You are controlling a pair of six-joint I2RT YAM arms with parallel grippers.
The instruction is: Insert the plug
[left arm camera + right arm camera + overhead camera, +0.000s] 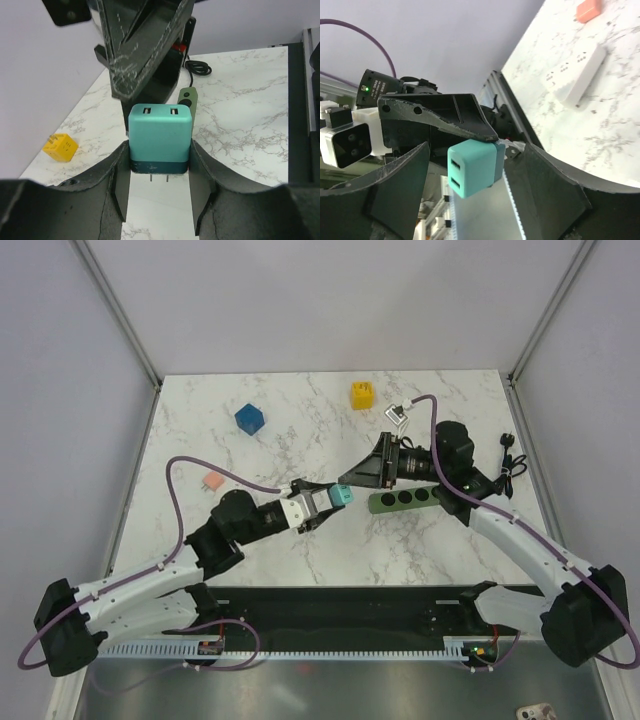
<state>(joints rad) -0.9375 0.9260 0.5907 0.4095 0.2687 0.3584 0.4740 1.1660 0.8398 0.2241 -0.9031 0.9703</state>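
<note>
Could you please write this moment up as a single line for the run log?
left fingers: clamped on teal plug | right fingers: open either side of it, not touching | green socket strip: nothing inserted

The plug (362, 396) is a small cube of teal plastic and it is held by the left gripper above the marble table (300, 550). It is near the middle, between the two grippers. The left wrist view shows small dark slots on one face
</note>
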